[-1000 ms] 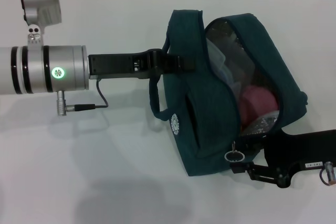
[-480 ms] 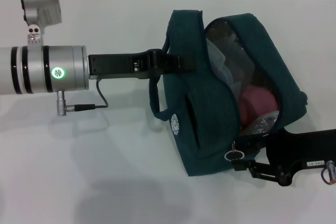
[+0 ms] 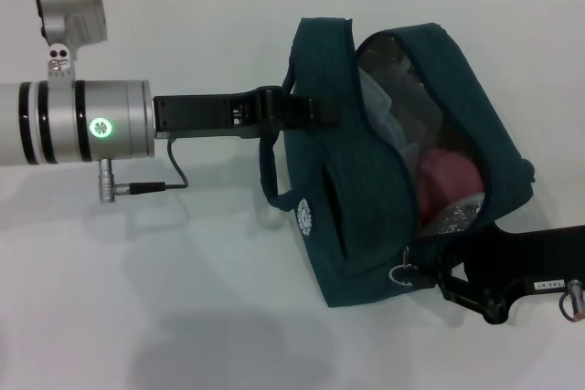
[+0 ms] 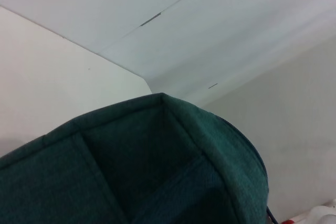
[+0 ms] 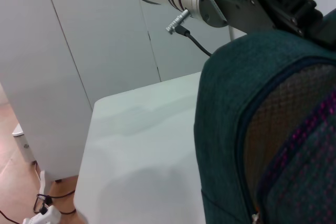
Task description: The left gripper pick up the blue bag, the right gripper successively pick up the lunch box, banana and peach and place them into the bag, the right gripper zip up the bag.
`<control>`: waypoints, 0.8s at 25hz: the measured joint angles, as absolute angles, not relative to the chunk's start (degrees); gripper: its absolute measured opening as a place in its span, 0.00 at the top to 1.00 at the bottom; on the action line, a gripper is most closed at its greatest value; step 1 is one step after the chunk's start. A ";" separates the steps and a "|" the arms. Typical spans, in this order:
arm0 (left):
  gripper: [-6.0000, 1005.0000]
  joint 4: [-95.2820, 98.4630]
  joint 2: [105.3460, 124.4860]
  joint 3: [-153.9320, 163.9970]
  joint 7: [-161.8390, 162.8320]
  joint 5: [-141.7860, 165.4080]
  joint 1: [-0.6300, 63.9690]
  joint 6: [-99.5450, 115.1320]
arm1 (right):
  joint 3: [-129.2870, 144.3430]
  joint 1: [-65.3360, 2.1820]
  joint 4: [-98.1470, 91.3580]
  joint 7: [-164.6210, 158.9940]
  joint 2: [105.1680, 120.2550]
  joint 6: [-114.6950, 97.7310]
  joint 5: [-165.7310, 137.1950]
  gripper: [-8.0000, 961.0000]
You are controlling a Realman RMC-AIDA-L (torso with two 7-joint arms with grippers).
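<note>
The blue bag (image 3: pixel 366 226) rests on the white table, its mouth unzipped and facing me. My left gripper (image 3: pixel 297 109) is shut on its upper strap. Inside I see the pink peach (image 3: pixel 448 178) and, deeper in, the pale lunch box (image 3: pixel 379 111); the banana is hidden. My right gripper (image 3: pixel 443 271) is pressed against the bag's lower corner, right beside the zipper's ring pull (image 3: pixel 400 273). Dark bag cloth (image 4: pixel 131 171) fills the left wrist view. The right wrist view shows the bag's side and mesh lining (image 5: pixel 236 103).
The white table (image 3: pixel 183 299) stretches below and to the left of the bag. The left arm's silver forearm (image 3: pixel 82 121) reaches in from the left. Grey wall panels (image 5: pixel 94 51) stand behind the table in the right wrist view.
My right gripper has closed in on the bag's lower corner; the ring pull has shifted a little left. The left arm and bag have held still.
</note>
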State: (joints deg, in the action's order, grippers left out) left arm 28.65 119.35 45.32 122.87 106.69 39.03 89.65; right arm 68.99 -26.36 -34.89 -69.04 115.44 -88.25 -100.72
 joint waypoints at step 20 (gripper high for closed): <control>0.90 28.53 119.49 45.28 122.50 105.86 36.32 88.47 | 68.49 -22.09 -45.17 -70.01 115.47 -92.69 -99.85 0.99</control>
State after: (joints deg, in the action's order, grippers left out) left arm 28.53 119.49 45.28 122.50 105.87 36.32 88.47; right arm 68.49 -22.09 -45.17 -70.01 115.47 -92.69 -99.85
